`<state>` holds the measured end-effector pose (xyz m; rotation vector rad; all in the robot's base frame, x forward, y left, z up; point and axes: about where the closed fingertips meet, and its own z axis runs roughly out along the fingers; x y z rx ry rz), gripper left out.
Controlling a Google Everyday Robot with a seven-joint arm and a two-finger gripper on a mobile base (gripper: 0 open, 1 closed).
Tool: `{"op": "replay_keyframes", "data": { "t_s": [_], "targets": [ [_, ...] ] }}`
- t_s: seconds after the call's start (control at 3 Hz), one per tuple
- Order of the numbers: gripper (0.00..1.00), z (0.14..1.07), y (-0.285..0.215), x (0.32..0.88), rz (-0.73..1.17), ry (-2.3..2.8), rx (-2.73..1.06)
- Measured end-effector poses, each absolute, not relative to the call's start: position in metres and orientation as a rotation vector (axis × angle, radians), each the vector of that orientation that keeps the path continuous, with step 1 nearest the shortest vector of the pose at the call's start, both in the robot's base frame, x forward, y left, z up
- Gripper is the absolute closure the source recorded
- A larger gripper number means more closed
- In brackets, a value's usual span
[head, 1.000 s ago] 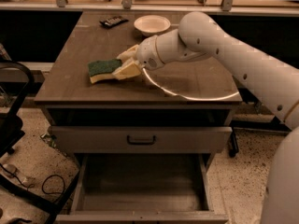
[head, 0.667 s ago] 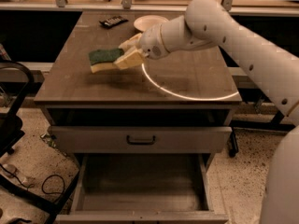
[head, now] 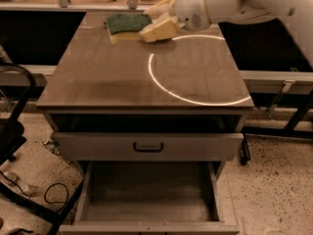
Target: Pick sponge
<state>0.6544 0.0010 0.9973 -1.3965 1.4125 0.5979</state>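
2 jaws of the gripper [head: 152, 29] are clamped on the sponge [head: 126, 23], upper centre of frame, seemingly lifted above the table's [head: 98, 82] far edge. The pick looks nearly done; next, raise it clear with a firm grip.

The white arm [head: 254, 1] is stretched in from the upper right. The pincer [head: 149, 25] is seen top centre, clamped on the sponge [head: 126, 23].

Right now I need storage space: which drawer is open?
The bottom drawer, pulled out; the top drawer is shut. The gripper holds the sponge above the table.
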Motion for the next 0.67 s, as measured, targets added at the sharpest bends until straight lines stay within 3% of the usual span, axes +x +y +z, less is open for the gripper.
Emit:
{"op": "replay_keyframes", "data": {
  "t_s": [0.67],
  "targets": [
    [1.00,1.0270,-0.0356,0.6259,0.507,1.364,-1.378]
  ]
}}
